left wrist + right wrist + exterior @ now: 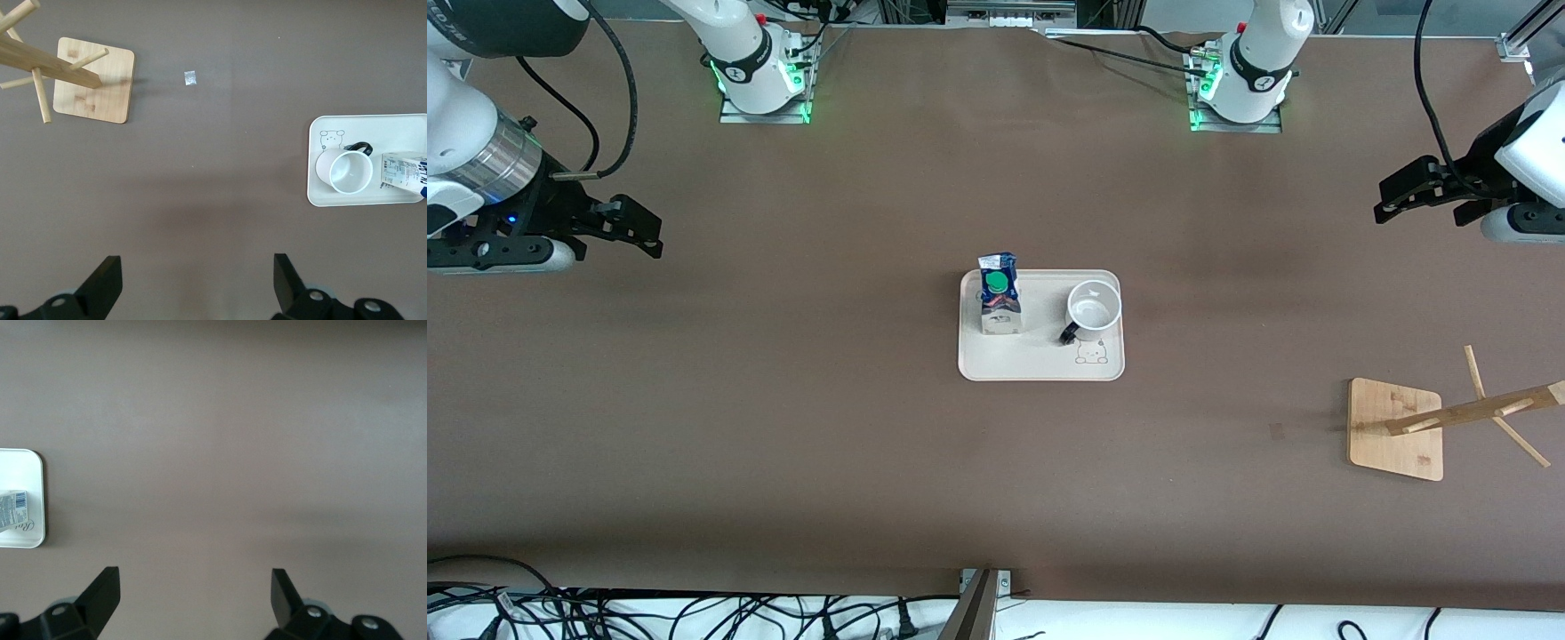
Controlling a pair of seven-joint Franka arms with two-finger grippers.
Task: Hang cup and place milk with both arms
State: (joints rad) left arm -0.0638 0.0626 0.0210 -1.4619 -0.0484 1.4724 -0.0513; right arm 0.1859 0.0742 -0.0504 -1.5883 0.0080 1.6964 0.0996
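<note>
Cup [1094, 309] and milk [999, 295] upright on tray [1040, 366], untouched; rack [1396, 428] waiting toward left arm's end. Left gripper [1392, 203] and right gripper [645, 233] spread wide, empty, parked over bare table.

Probably a robotics lab, bolted arm bases [763, 76], brown-covered table [783, 400], loose cables [649, 613]

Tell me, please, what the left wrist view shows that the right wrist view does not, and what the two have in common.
Only the left wrist view shows the wooden cup rack, the cup standing on the tray, and the open left gripper over bare table. Only the right wrist view shows the open right gripper, also over bare table. Both show part of the tray and of the milk on it, and the brown table.
</note>
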